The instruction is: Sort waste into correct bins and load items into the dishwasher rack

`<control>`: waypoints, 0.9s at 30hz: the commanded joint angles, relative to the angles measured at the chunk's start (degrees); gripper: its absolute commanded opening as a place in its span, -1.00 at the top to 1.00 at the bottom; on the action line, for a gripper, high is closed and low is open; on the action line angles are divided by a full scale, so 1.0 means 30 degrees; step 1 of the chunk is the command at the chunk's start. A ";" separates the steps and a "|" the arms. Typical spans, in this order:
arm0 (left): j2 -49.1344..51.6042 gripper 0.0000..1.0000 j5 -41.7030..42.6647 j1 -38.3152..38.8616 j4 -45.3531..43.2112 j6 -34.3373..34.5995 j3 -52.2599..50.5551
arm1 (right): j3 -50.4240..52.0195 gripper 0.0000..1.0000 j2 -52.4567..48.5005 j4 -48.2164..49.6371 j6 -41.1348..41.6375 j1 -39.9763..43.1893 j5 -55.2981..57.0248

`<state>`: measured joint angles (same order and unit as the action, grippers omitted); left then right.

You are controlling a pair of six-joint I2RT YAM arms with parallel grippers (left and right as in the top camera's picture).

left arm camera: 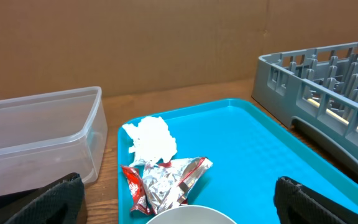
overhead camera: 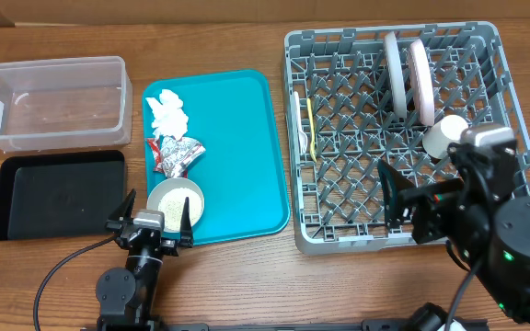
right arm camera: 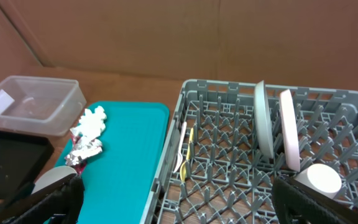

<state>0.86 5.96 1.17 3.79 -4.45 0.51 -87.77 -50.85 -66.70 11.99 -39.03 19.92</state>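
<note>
On the teal tray lie a crumpled white napkin, a red-and-silver foil wrapper and a small white bowl with whitish grains in it. My left gripper is open just in front of the bowl, with its fingers well above the near rim. The napkin and wrapper lie beyond. The grey rack holds a grey-blue plate and a white plate on edge, and a white cup. My right gripper is open and empty above the rack's front.
A clear tub stands at the far left, with a black tray in front of it. A thin yellow utensil lies in the rack's left side. A cardboard wall stands behind the table.
</note>
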 commanded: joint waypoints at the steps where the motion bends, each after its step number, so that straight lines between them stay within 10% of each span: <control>1: -0.0182 -1.00 -0.0066 0.0175 0.0022 0.0124 -0.0080 | -0.0124 -1.00 -0.0284 0.0029 0.0000 0.0044 0.0335; 19: -0.0168 -1.00 0.4051 0.0175 -0.0291 0.4962 -0.0066 | -0.0124 -1.00 -0.0328 0.0036 0.0000 0.0044 0.0335; 27: 0.0364 -1.00 0.1129 0.0175 0.2586 0.6615 0.5005 | -0.0124 -1.00 -0.0328 0.0036 0.0000 0.0044 0.0328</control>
<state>0.95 15.86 1.17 8.45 15.51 4.80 -87.77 -52.29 -66.78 11.99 -39.03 19.94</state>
